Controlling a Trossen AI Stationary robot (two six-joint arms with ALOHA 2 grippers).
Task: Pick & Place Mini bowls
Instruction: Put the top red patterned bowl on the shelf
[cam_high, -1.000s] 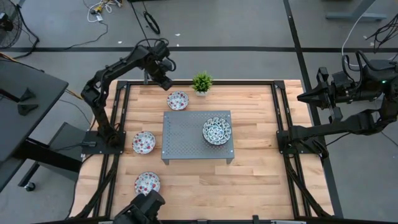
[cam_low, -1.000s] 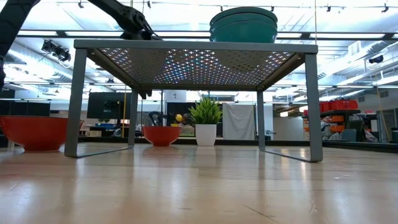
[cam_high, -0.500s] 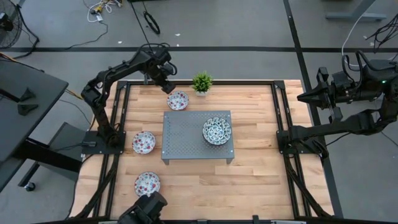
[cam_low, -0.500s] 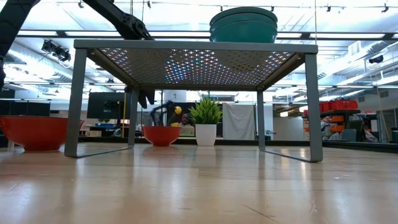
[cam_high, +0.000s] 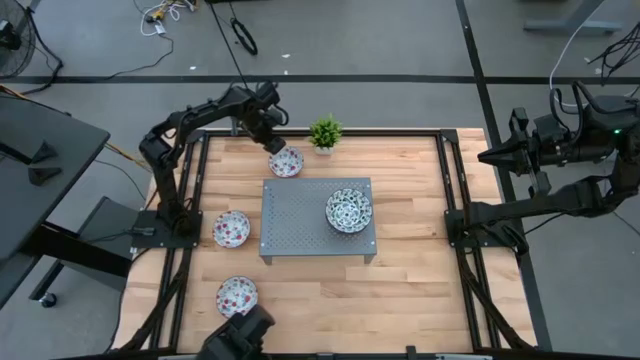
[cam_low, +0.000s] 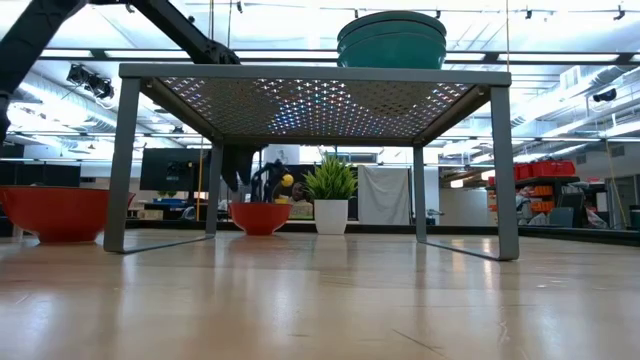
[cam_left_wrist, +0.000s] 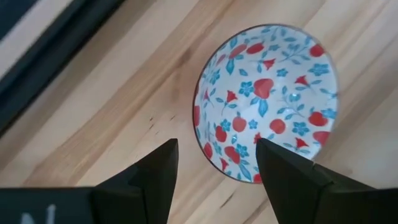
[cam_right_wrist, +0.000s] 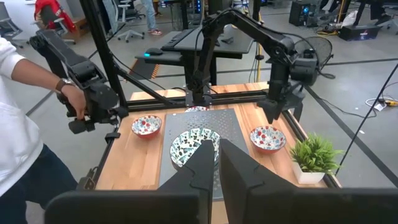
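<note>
The wooden surface (cam_high: 420, 290) carries a grey perforated metal stand (cam_high: 300, 225) at its middle, and on that stand sits a stack of blue-green patterned mini bowls (cam_high: 348, 210). Three red-flowered mini bowls rest on the wood: one just beyond the stand's far edge (cam_high: 286, 162), beside the small potted plant (cam_high: 325, 132), one beside the stand's left side (cam_high: 231, 229), one near the front-left corner (cam_high: 237, 295). The left gripper (cam_high: 272, 140) hangs over the far bowl (cam_left_wrist: 267, 99), its fingers (cam_left_wrist: 152, 171) spread wide on either side of the near rim — nothing held yet. The right gripper (cam_right_wrist: 214, 155) waits off the surface's right edge, fingers nearly pressed together and empty. The bowl looks like glazed ceramic — stiff, slick, chippable — so pinching its thin rim wall, one finger inside and one outside, seems safest.
</note>
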